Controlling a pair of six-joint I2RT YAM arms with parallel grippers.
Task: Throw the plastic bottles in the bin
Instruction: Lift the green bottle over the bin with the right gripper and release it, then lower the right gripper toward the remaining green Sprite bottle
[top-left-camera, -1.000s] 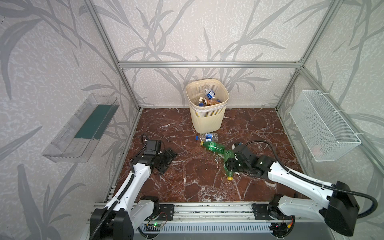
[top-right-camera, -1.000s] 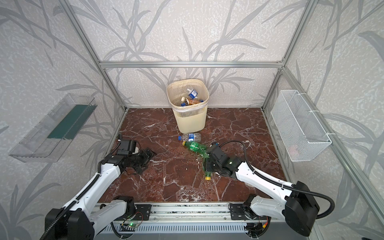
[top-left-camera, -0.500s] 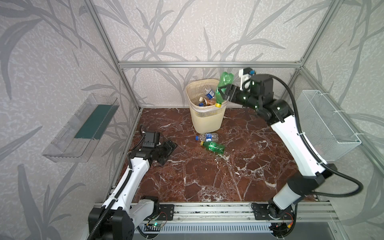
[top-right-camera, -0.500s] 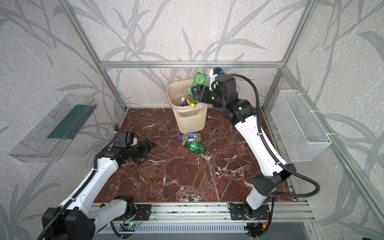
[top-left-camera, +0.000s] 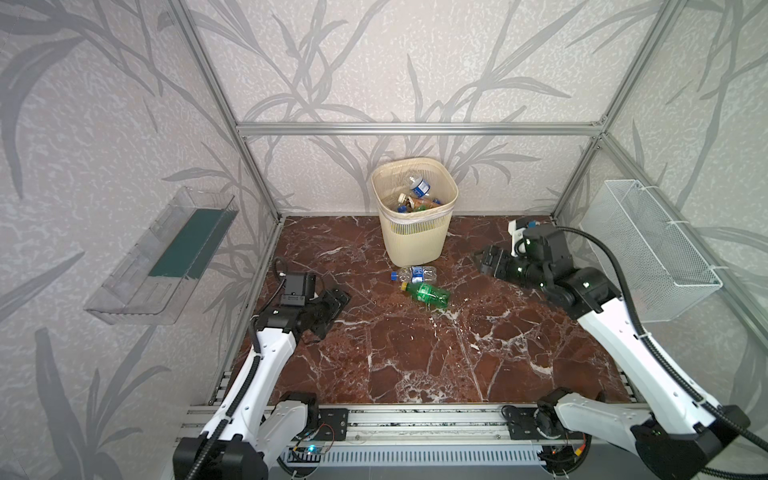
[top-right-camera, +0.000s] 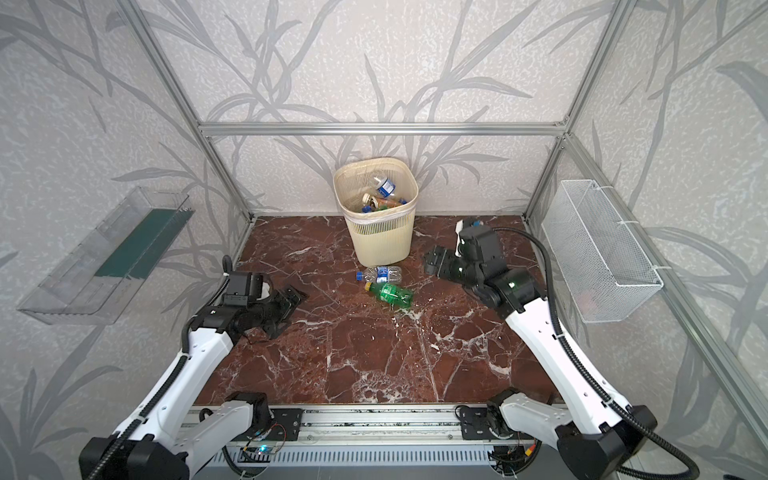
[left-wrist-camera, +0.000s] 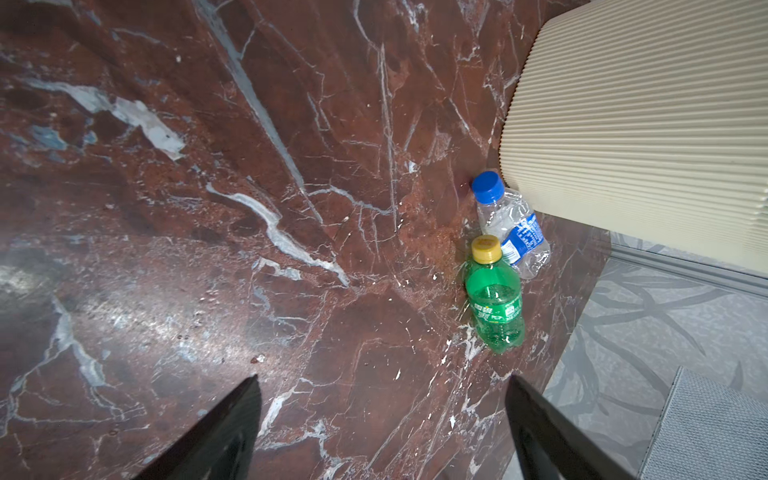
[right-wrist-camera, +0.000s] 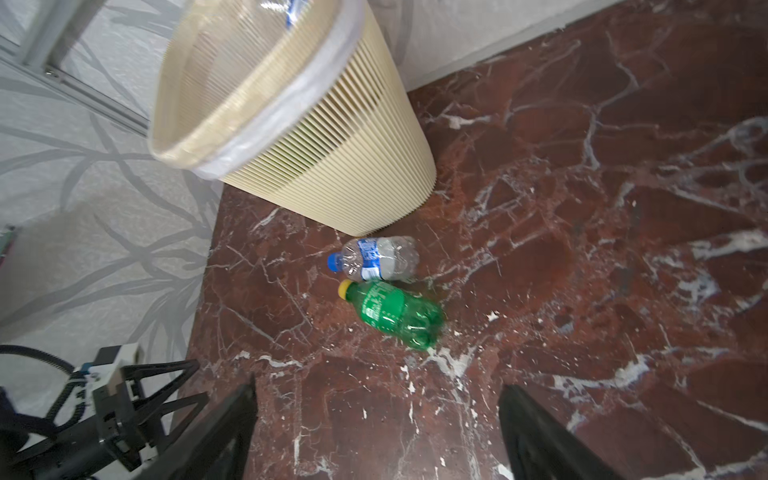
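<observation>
Back from the bin (top-left-camera: 415, 245), the right end effector (top-left-camera: 484, 262) hangs empty, jaws apart; left end effector (top-left-camera: 332, 303) likewise.

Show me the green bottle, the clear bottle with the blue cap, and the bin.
green bottle (right-wrist-camera: 380, 305), right wrist view, on its label.
clear bottle (top-left-camera: 417, 273), in a top view, on its blue label.
bin (top-left-camera: 415, 243), in a top view, on its ribbed front wall.

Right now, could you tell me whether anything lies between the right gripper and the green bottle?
Nothing visible does: only bare floor lies between the open right gripper and the green bottle. The clear bottle lies beside it, on the bin's side, off that path.
</observation>
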